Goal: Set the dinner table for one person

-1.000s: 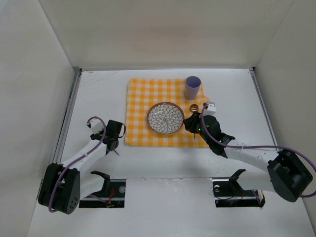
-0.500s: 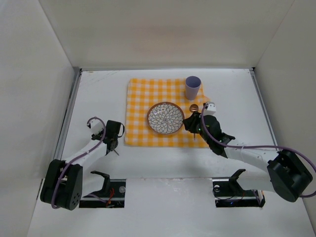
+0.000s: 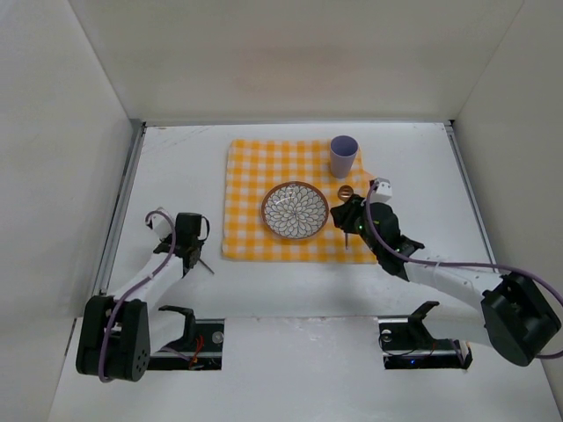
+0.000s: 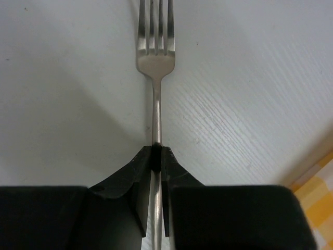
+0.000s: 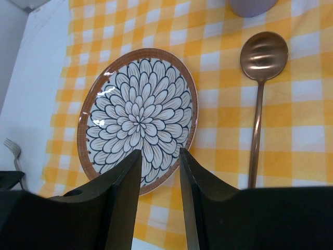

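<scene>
The white dinner table (image 3: 176, 167) holds a yellow-and-white checked cloth (image 3: 255, 185). On the cloth are a flower-patterned plate (image 3: 295, 210), a purple cup (image 3: 343, 156) and a copper spoon (image 3: 346, 192) lying right of the plate. My left gripper (image 3: 195, 255) is left of the cloth, low over the bare table. In the left wrist view it (image 4: 156, 151) is shut on the handle of a steel fork (image 4: 155, 57), tines pointing away. My right gripper (image 3: 341, 220) hovers between plate and spoon. In the right wrist view it (image 5: 160, 152) is open and empty over the plate's (image 5: 138, 117) near rim, with the spoon (image 5: 263, 52) to its right.
White walls enclose the table on three sides. The cloth's corner (image 4: 317, 179) lies just right of my left gripper. The cup's base (image 5: 250, 5) shows beyond the spoon. The fork's tines (image 5: 12, 148) show at the left edge of the right wrist view.
My left gripper has closed, with the fork in it. My right gripper has barely moved.
</scene>
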`<state>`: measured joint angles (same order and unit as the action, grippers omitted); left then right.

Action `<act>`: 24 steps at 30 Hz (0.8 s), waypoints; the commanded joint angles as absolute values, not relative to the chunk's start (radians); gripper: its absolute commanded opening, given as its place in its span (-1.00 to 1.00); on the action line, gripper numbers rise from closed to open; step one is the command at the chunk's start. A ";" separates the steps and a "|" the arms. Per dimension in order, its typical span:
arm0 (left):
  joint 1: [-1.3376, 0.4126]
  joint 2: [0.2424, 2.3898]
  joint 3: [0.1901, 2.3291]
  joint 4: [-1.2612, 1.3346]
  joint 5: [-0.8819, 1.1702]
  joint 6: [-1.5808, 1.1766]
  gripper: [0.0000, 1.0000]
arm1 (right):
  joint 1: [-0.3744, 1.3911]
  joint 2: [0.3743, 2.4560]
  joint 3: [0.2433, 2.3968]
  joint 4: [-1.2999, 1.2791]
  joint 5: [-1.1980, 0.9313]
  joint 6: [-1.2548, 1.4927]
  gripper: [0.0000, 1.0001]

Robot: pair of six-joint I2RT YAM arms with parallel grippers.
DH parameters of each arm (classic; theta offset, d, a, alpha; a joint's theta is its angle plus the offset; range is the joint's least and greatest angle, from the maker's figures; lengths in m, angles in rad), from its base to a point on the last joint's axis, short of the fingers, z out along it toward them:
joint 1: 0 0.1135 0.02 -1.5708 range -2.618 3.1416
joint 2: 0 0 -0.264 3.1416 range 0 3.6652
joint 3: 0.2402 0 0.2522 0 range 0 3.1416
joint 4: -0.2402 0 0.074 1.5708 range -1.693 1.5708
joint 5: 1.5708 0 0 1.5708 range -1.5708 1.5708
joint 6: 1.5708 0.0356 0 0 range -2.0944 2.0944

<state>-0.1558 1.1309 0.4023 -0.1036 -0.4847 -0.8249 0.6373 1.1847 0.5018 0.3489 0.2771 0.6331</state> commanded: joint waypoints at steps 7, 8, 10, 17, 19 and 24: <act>-0.341 1.014 0.635 -0.199 -0.575 -0.559 -0.97 | 0.613 1.167 0.494 0.405 0.288 0.646 -0.17; -0.379 1.040 0.675 -0.199 -0.580 -0.517 -0.97 | 0.613 1.170 0.497 0.399 0.284 0.649 -0.17; -0.439 1.098 0.735 -0.189 -0.575 -0.448 -0.96 | 0.617 1.167 0.499 0.400 0.285 0.646 -0.17; -0.564 1.380 0.917 -0.135 -0.520 -0.275 -0.94 | 0.613 1.170 0.495 0.405 0.296 0.643 -0.16; -0.581 1.437 0.948 -0.117 -0.515 -0.250 -0.94 | 0.614 1.177 0.497 0.407 0.307 0.640 -0.16; -0.599 1.555 0.991 -0.066 -0.508 -0.181 -0.94 | 0.614 1.200 0.508 0.402 0.313 0.635 -0.17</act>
<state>-0.5934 1.5452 0.9352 -0.1177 -0.5091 -0.2691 0.6201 1.1912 0.4946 0.3515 0.2893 0.6403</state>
